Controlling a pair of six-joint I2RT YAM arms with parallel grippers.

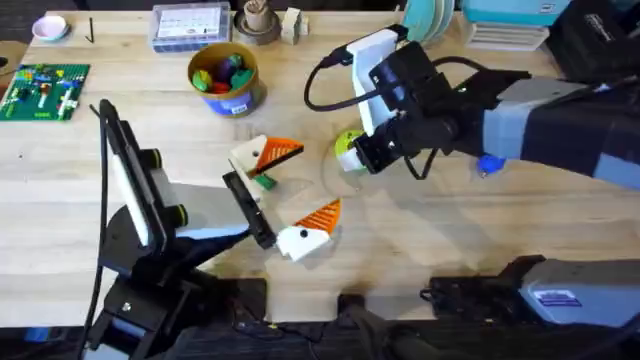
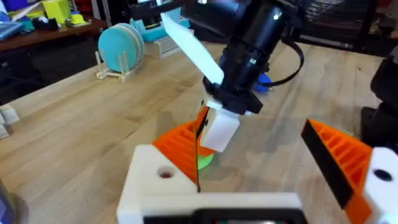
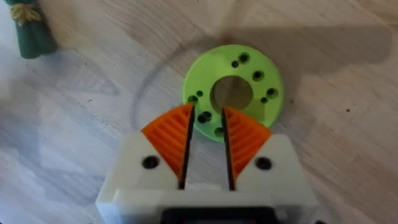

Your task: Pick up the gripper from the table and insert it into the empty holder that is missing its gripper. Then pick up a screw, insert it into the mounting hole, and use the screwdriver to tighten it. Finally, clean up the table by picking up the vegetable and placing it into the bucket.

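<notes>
Right wrist view shows the right gripper [image 3: 205, 134] with its two white fingers and orange ribbed pads [image 3: 171, 134] only a little open, a narrow gap between them, the tips lying over the near edge of one round lime-green plastic disc with holes [image 3: 249, 81]; I cannot tell if they pinch it. Farther off on the pale wooden table [image 3: 74, 124] lies one small dark green toy vegetable [image 3: 28, 31]. In the overhead view the left gripper [image 1: 283, 195] is wide open and holds nothing, one orange-tipped white finger [image 1: 262, 153] beside the vegetable [image 1: 264, 182], the other finger [image 1: 308, 230] nearer the table's front edge. Behind them stands one round bucket with yellow rim and blue outside [image 1: 225, 82], with colourful toy pieces inside. A small piece of one blue tool [image 1: 488, 166], perhaps the screwdriver, shows under the right arm.
</notes>
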